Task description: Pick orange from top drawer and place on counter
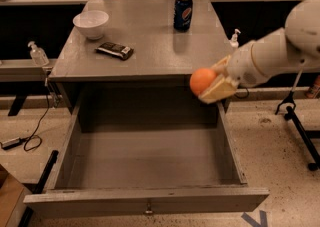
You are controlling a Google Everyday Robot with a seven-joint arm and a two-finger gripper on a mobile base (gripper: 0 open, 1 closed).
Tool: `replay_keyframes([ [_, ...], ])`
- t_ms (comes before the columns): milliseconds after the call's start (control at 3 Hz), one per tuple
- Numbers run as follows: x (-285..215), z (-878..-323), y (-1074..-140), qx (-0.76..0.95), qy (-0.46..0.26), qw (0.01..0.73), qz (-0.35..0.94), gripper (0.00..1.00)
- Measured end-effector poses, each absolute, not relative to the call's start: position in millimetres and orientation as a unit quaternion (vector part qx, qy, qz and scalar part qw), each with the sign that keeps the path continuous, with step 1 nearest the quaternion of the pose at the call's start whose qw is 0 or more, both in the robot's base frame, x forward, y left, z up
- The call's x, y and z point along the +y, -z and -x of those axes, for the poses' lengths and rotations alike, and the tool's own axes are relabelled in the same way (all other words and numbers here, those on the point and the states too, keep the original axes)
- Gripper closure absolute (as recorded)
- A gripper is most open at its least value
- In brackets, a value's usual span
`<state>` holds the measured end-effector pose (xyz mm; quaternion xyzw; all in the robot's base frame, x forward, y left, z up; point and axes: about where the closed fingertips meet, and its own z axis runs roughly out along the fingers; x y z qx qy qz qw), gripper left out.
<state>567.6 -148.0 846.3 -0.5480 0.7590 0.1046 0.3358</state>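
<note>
The orange is held in my gripper, whose tan fingers are shut around it. It hangs in the air above the back right of the open top drawer, level with the front edge of the counter. The white arm comes in from the right. The drawer is pulled fully out and its inside looks bare; its front panel carries a small metal pull.
On the counter stand a white bowl at the back left, a dark wrapped bar in front of it, and a blue soda can at the back right. Sanitizer bottles sit on side ledges. A black stand is at the right.
</note>
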Motion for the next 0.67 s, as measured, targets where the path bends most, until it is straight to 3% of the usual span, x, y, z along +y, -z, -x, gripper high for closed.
replay_keyframes([
  [667, -162, -702, -925, 0.740, -0.001, 0.396, 0.544, 1.00],
])
